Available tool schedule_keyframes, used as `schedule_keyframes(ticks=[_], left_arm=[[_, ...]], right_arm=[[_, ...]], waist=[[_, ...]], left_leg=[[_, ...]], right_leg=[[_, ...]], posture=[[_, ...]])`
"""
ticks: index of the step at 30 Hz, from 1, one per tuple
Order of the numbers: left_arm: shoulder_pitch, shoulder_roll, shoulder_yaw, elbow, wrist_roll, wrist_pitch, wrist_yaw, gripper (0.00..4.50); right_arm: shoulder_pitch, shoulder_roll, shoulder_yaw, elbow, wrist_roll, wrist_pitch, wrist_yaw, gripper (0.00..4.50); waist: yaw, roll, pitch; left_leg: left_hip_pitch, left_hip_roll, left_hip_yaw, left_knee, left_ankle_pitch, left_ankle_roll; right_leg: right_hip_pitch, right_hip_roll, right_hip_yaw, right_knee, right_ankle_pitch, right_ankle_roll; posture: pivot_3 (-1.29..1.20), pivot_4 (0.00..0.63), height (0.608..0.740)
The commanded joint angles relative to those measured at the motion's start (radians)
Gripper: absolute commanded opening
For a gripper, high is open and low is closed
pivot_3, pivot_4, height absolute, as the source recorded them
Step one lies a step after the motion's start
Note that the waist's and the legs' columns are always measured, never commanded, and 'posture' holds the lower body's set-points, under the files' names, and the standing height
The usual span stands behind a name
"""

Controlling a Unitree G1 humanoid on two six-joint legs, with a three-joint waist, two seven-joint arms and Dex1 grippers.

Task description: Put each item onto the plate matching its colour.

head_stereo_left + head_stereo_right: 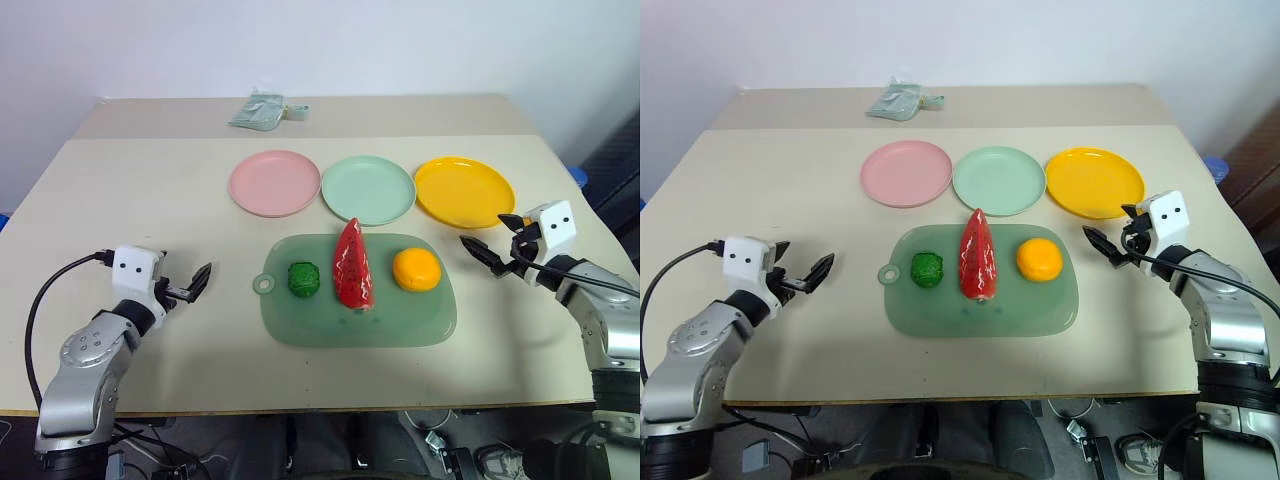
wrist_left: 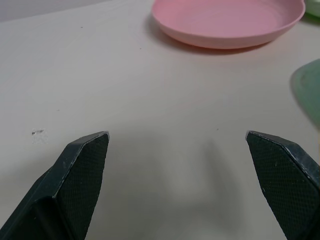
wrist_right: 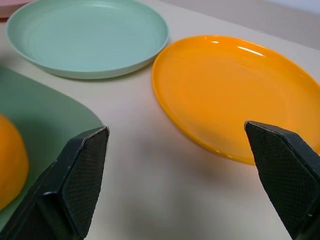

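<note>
Showing at the right wrist view's edge, the orange ball is cut off.

Along my right pincer, the orange ball is cut off at the left edge, and the yellow plate runs off the right. Along my left pincer, the pink plate is clipped by the top edge, and the green board is only a sliver at the right. From my head, the foil packet at the upper middle is too small to read.
</note>
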Motion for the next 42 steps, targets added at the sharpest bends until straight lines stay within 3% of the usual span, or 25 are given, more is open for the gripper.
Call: schedule_keyframes(ticks=[1, 14, 19, 23, 34, 41, 42], left_arm=[[-0.021, 0.002, -0.040, -0.030, 0.009, -0.010, -0.013, 4.50], [-0.192, -0.010, -0.214, 0.001, -0.015, -0.005, -0.137, 4.50], [-0.193, 0.096, -0.271, -0.045, -0.058, -0.027, -0.347, 4.50], [-0.242, 0.168, -0.365, 0.014, -0.025, -0.092, -0.502, 4.50], [-0.390, 0.089, -0.483, 0.219, 0.084, -0.196, -0.542, 4.50], [-0.429, 0.058, -0.503, 0.261, 0.137, -0.185, -0.512, 4.50], [-0.426, 0.058, -0.496, 0.247, 0.125, -0.173, -0.517, 4.25]], right_arm=[[-0.003, 0.008, -0.028, -0.062, -0.002, -0.016, -0.039, 4.44], [0.118, -0.024, -0.133, -0.252, 0.089, 0.037, -0.008, 4.44], [0.159, -0.104, -0.097, -0.457, 0.275, 0.203, 0.161, 4.44], [0.167, -0.137, -0.007, -0.577, 0.327, 0.266, 0.220, 4.44], [0.135, 0.002, 0.195, -0.773, 0.329, 0.342, 0.074, 4.44], [0.146, 0.033, 0.233, -0.830, 0.327, 0.374, 0.012, 4.44], [0.147, 0.032, 0.232, -0.832, 0.328, 0.377, 0.008, 4.48]], waist=[[-0.001, 0.000, 0.000], [-0.002, 0.001, 0.000], [-0.002, 0.002, 0.001], [0.000, 0.001, 0.001], [0.000, 0.001, 0.001], [0.000, 0.001, 0.001], [0.000, 0.001, 0.001]], left_leg=[[0.000, 0.000, 0.000, 0.000, 0.000, 0.000], [0.000, 0.000, 0.000, 0.000, 0.000, 0.000], [0.000, 0.000, 0.000, 0.000, 0.000, 0.000], [0.000, 0.000, 0.000, 0.000, 0.000, 0.000], [-0.001, 0.000, 0.000, 0.000, 0.000, 0.001], [-0.001, 0.000, -0.001, 0.001, 0.000, 0.001], [-0.001, 0.000, -0.001, 0.001, 0.000, 0.001]], right_leg=[[0.000, 0.000, 0.000, 0.000, 0.000, 0.000], [0.000, 0.000, 0.000, 0.000, 0.000, 0.000], [0.000, 0.000, 0.000, 0.000, 0.000, 0.000], [0.001, 0.000, 0.000, -0.001, 0.000, 0.000], [0.000, 0.000, -0.001, -0.001, 0.000, 0.000], [0.000, 0.000, -0.001, -0.001, 0.000, 0.000], [0.000, 0.000, -0.001, -0.001, 0.000, 0.000]], posture=[[0.00, 0.150, 0.740], [0.00, 0.150, 0.740], [0.00, 0.150, 0.740], [0.00, 0.150, 0.740], [0.00, 0.150, 0.740], [0.00, 0.150, 0.740], [0.00, 0.150, 0.740]])
